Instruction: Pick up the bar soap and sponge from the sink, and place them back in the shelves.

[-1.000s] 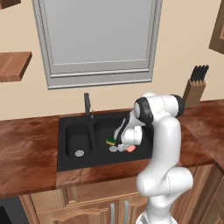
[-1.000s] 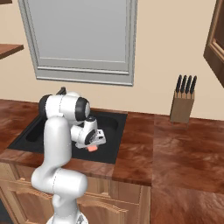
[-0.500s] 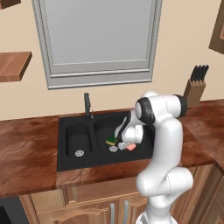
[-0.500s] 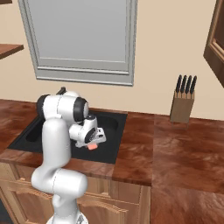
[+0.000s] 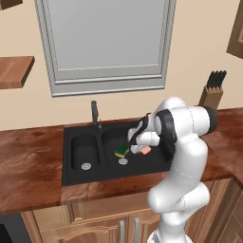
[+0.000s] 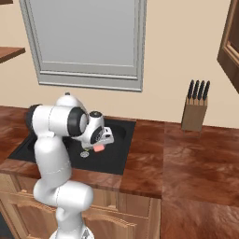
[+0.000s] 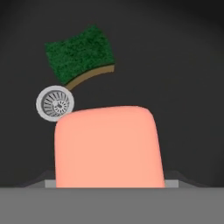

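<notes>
I've got the gripper (image 5: 142, 148) over the larger bowl of the sink (image 5: 85, 173), and the bar soap (image 7: 107, 146) looks clamped between its fingers — though the tips themselves are hidden behind it. The sponge (image 7: 80, 54) lies on the basin floor just beside the drain (image 7: 54, 103) — green side up.

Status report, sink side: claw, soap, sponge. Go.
Claw shut on soap, above the large sink bowl. Sponge lies in that bowl beside the drain. Nothing in the way.
</notes>
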